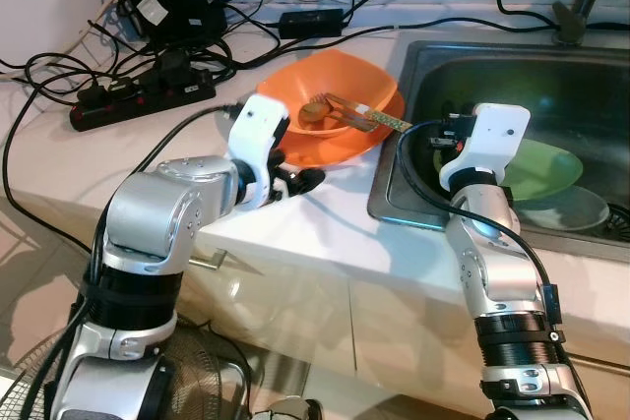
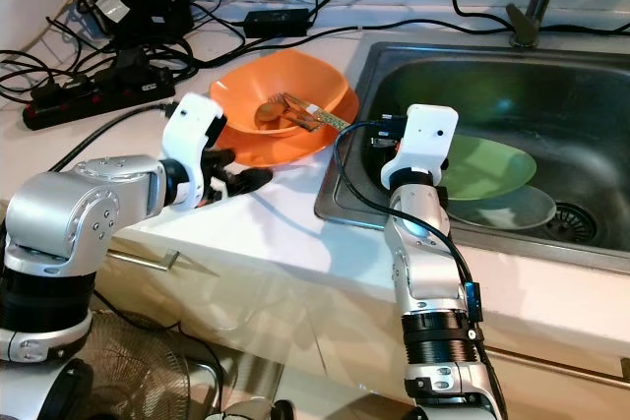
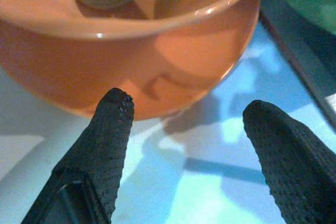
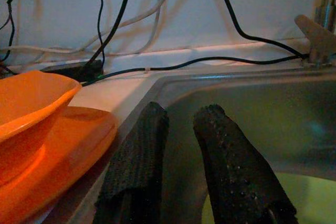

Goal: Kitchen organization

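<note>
The white desk runs across the scene, with a stainless steel sink sunk into it on the robot's right. On the desk just beside the sink's left rim sits a flat orange plastic plate, and a deep orange plastic bowl stands on it. In the sink basin lies a round green plate resting on a pale grey dish. At the back left of the desk a black power strip lies among tangled black cables. Inside the orange bowl rest a metal spoon and a fork with a patterned handle that sticks out over the rim toward the sink. The left pincer hovers low over the desk just in front of the orange plate, its black fingers spread wide and holding nothing. The right pincer hangs over the sink's left edge, its fingers a narrow gap apart and empty.
</note>
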